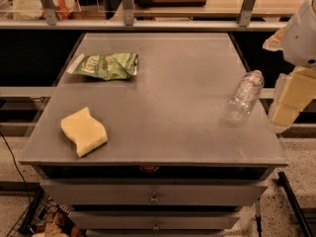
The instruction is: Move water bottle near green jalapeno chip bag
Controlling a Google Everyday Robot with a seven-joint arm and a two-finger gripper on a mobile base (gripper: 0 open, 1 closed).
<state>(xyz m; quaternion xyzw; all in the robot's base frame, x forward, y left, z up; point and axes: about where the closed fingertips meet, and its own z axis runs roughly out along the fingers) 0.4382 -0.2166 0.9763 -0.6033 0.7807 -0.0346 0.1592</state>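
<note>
The water bottle [244,97], clear and ribbed, lies on its side near the right edge of the grey table [168,83]. The green jalapeno chip bag [106,65], wrinkled with white lettering, lies flat at the table's far left. My gripper [285,110], pale yellow under a white arm, hangs just past the table's right edge, to the right of the bottle and apart from it. It holds nothing that I can see.
A pale yellow wavy-edged sponge [84,131] lies at the table's front left. Drawers [154,196] sit below the tabletop. A metal rail with posts [128,6] runs behind the table. A wire basket [44,221] stands on the floor at lower left.
</note>
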